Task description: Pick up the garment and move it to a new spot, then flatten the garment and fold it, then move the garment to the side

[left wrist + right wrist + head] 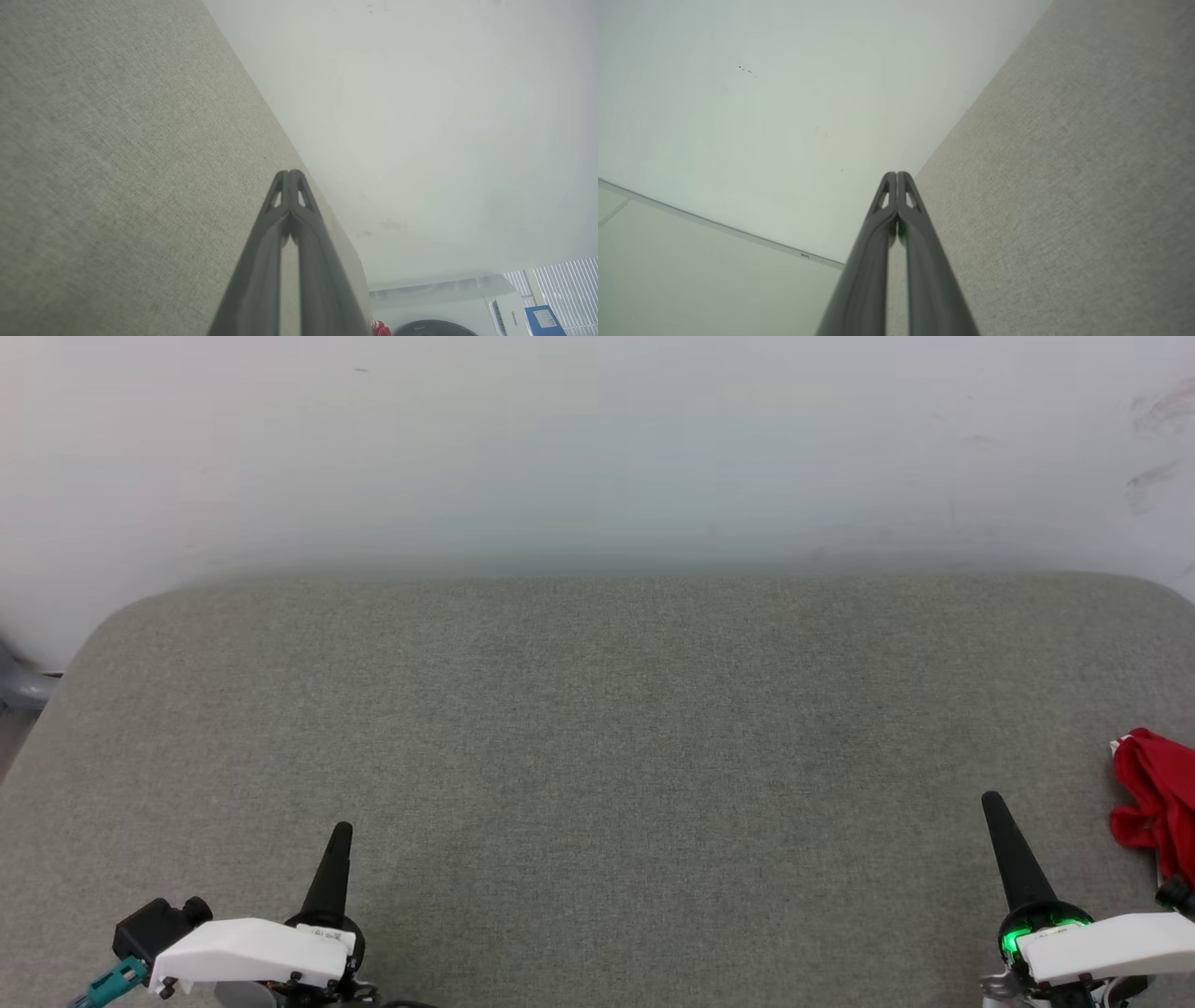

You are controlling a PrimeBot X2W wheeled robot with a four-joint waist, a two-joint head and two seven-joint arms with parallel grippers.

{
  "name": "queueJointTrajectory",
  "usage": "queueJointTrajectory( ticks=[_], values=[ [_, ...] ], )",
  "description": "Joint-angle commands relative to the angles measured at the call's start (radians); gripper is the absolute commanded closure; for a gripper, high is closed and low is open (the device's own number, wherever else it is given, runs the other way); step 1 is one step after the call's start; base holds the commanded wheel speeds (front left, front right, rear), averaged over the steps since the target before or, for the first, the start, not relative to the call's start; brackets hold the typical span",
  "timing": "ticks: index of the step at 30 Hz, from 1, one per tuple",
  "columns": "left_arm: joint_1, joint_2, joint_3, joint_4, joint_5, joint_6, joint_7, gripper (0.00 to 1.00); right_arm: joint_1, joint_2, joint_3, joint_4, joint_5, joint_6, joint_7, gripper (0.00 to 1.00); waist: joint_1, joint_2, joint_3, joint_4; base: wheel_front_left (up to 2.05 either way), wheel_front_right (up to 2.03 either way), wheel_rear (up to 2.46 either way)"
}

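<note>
garment: red heap, far right of bench, prob. crumpled; cut by frame edge
L gripper: jaws together, empty
R gripper: jaws together; near garment, apart

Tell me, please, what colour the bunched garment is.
The garment is red with a white sliver; the head view shows it best.

Desk: grey woven fabric top, rounded far corners, far edge running along a plain white wall with a few scuffs upper right. Grey curved part off the far-left corner. Left wrist view: white washing machine beyond the desk's edge, with a blue box and white slatted blinds beside it.
</note>
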Motion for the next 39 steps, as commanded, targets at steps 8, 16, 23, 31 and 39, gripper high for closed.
queueJointTrajectory(
  ticks=[8, 16, 23, 31, 39],
  values=[
    [-0.036, -0.007, 0.022, 0.0, -0.09, -0.018, 0.025, 1.0, -0.043, -0.006, -0.003, 0.023, 0.1, 0.0, 0.009, 1.0, -0.0001, 0.0, 0.004, 0.0, 0.0, 0.0, 0.0],
    [-0.048, -0.014, 0.037, 0.005, -0.156, -0.024, 0.045, 1.0, -0.06, -0.005, -0.005, 0.047, 0.173, 0.0, 0.017, 1.0, -0.0001, 0.0, 0.007, -0.001, 0.0, 0.0, 0.0],
    [-0.053, -0.02, 0.047, 0.009, -0.212, -0.032, 0.06, 1.0, -0.073, -0.004, -0.006, 0.066, 0.233, 0.0, 0.025, 1.0, -0.0001, 0.0, 0.01, -0.001, 0.0, 0.0, 0.0],
    [-0.063, -0.024, 0.061, 0.014, -0.271, -0.039, 0.077, 1.0, -0.09, -0.002, -0.009, 0.086, 0.298, 0.0, 0.032, 1.0, -0.0001, 0.0, 0.013, -0.001, 0.0, 0.0, 0.0],
    [-0.068, -0.03, 0.071, 0.018, -0.327, -0.045, 0.093, 1.0, -0.107, 0.0, -0.011, 0.107, 0.358, 0.0, 0.039, 1.0, -0.0001, 0.0, 0.017, -0.002, 0.0, 0.0, 0.0]
  ],
)
